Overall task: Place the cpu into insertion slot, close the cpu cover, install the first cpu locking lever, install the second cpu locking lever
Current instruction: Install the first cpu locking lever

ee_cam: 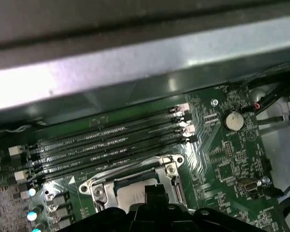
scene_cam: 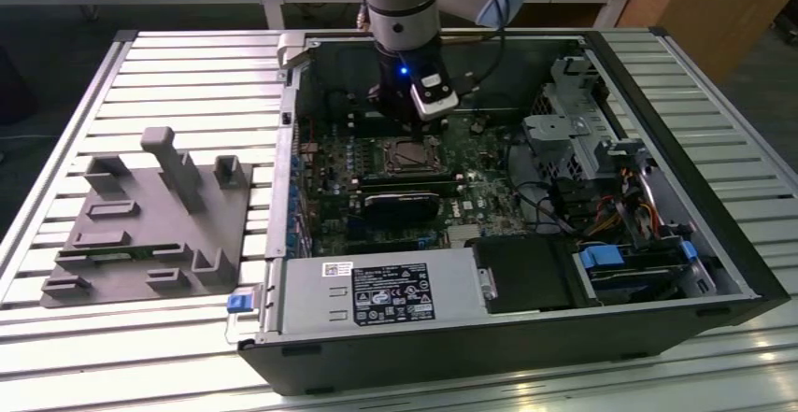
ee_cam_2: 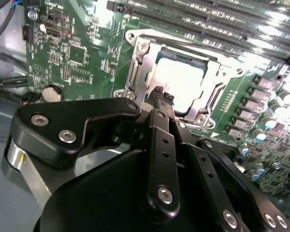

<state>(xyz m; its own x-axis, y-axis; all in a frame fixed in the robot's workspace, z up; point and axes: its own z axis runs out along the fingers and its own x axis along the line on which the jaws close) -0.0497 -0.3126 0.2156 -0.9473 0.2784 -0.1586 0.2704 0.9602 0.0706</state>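
Note:
The cpu point(ee_cam_2: 180, 85) shows a pale, shiny face inside the insertion slot point(scene_cam: 409, 157) on the green board. The cpu cover point(ee_cam_2: 137, 67), a silvery metal frame, lies flat around the chip. In the first wrist view the cpu point(ee_cam: 131, 190) and the cpu cover point(ee_cam: 97, 186) sit just below the memory slots. My gripper point(ee_cam_2: 162, 98) hangs right above the socket's edge away from the memory slots, with its black fingers pressed together and nothing between them. In the exterior view the gripper point(scene_cam: 402, 130) is inside the open computer case, just behind the socket. I cannot make out the locking levers.
Long black memory slots point(ee_cam: 111, 140) run beside the socket. A black graphics card point(scene_cam: 399, 208) lies in front of it in the exterior view. Cables and drive cages point(scene_cam: 586, 141) fill the case's right side. A grey fixture plate point(scene_cam: 149, 220) rests on the table at the exterior view's left.

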